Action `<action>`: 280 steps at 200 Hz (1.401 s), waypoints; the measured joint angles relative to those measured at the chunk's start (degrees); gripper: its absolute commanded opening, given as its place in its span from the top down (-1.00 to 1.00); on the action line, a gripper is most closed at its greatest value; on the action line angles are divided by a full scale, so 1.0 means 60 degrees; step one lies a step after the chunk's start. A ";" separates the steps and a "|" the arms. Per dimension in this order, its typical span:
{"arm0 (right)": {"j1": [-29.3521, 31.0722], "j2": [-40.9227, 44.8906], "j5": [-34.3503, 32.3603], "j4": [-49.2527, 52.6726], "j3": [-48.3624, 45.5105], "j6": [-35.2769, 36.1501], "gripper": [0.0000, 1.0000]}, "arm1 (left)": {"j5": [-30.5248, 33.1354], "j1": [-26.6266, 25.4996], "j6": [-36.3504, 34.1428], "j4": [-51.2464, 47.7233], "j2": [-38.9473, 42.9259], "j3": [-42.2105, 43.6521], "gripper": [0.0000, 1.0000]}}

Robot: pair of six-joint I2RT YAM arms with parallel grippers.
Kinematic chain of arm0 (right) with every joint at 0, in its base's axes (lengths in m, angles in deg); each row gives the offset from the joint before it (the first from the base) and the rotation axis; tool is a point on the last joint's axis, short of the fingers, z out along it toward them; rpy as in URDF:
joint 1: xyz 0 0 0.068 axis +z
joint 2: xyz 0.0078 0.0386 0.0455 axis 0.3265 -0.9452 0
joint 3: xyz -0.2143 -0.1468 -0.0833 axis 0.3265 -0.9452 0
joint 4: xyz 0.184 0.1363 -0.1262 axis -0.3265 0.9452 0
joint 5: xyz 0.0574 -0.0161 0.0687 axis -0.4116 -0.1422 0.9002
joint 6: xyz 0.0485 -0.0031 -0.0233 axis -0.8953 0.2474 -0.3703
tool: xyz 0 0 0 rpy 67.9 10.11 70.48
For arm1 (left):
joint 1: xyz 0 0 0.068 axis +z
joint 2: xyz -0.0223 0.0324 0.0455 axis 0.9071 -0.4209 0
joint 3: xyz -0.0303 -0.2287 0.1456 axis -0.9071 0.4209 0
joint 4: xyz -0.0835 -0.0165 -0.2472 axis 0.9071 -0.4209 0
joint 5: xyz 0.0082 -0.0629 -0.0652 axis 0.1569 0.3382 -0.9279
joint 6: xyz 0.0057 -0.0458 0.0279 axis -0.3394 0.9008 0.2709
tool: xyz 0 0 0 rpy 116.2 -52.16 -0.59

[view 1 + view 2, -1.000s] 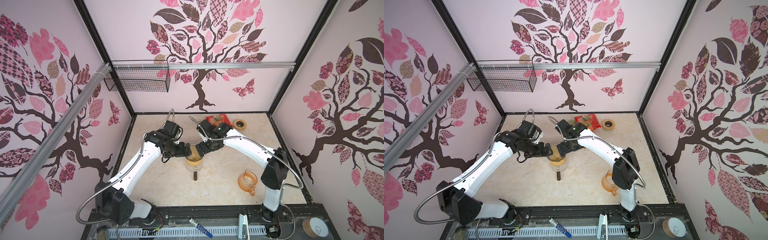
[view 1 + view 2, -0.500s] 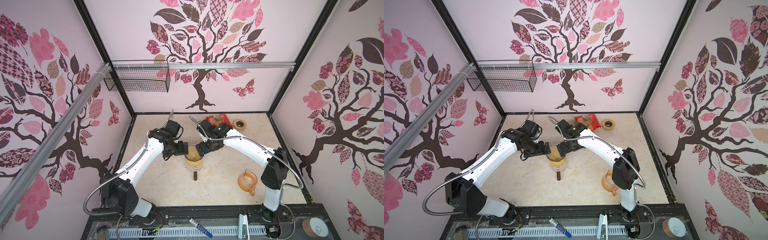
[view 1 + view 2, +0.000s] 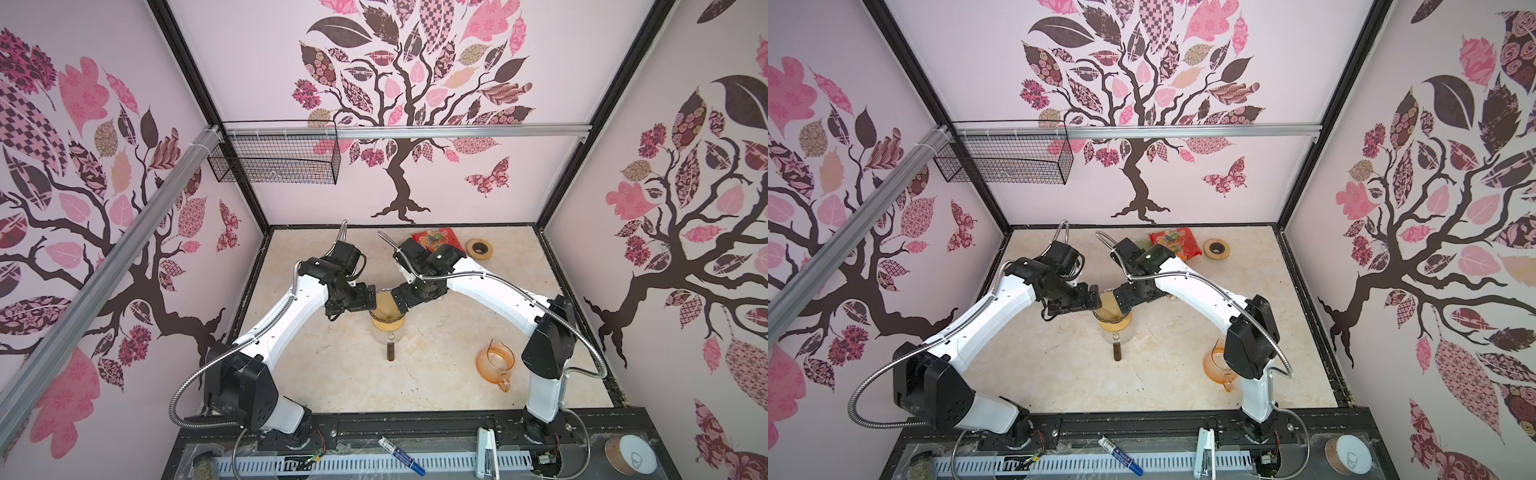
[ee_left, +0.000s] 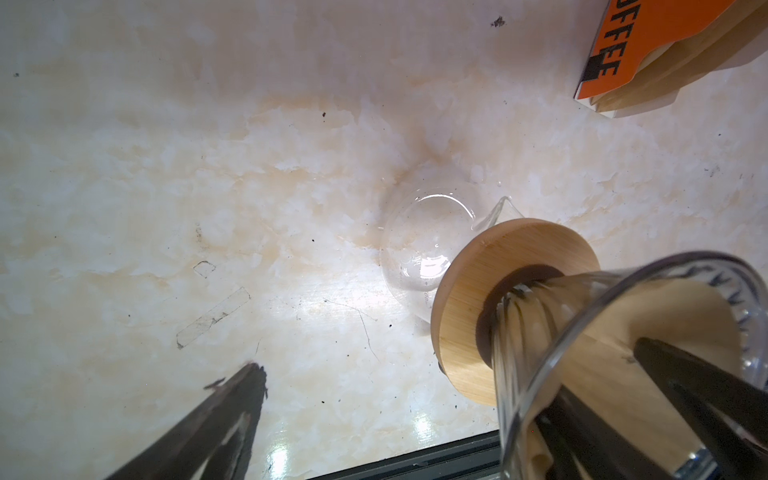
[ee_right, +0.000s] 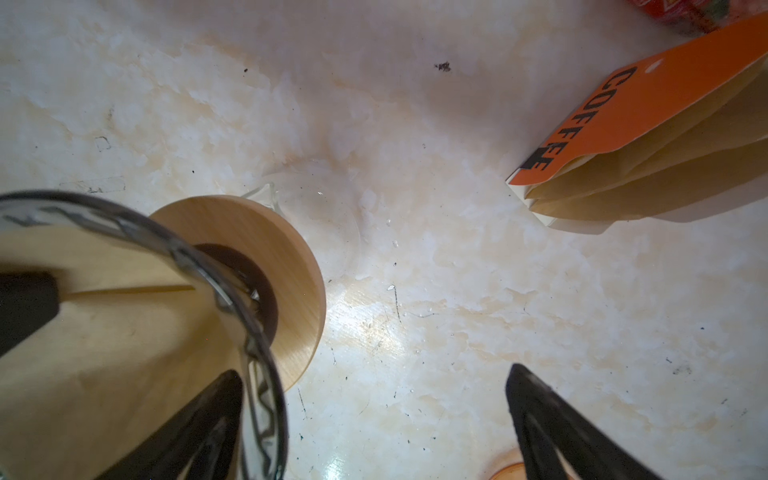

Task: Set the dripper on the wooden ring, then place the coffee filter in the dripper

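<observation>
Change: the left arm's lower links had shifted, while the left gripper [image 4: 448, 355] stayed at the dripper [image 3: 388, 321].
Left gripper: spread wide and holding nothing, with one finger inside the glass cone and the other outside.
Right gripper [image 5: 372, 370]: likewise spread and empty, straddling the opposite rim.
Coffee filter [image 4: 615, 374]: brown paper seated inside the dripper.
Dripper: its wooden collar sat on a glass server [image 4: 419, 232].
Filter pack [image 5: 648, 124]: lay nearby on the table.
</observation>
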 measured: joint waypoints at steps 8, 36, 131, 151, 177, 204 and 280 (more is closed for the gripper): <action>0.0000 -0.0018 -0.0004 0.0044 0.0131 0.0000 -1.00 | 0.0000 0.0000 -0.0007 -0.0004 0.0000 0.0018 -0.94; 0.0000 -0.0047 -0.0007 0.0102 0.0484 0.0000 -1.00 | 0.0007 0.0000 -0.0044 -0.0004 -0.0004 0.0029 -0.94; 0.0000 -0.0047 0.0106 0.0200 0.0670 -0.0004 -1.00 | -0.0087 0.0000 -0.0149 0.0000 -0.0044 0.0025 -0.94; 0.0000 -0.0047 0.0149 0.0200 0.0674 -0.0004 -1.00 | -0.0146 0.0000 -0.0149 0.0011 -0.0018 0.0029 -0.94; -0.0004 -0.0047 0.0229 0.0200 0.0674 -0.0004 -1.00 | -0.0193 0.0007 -0.0149 0.0080 0.0117 0.0029 -0.94; -0.0004 -0.0047 0.0259 0.0197 0.0670 -0.0004 -1.00 | -0.0244 0.0018 -0.0149 0.0102 0.0262 0.0029 -0.94; 0.0000 -0.0051 0.0291 0.0095 0.0499 -0.0015 -1.00 | -0.0535 0.0142 -0.0197 0.0135 0.0302 0.0029 -0.94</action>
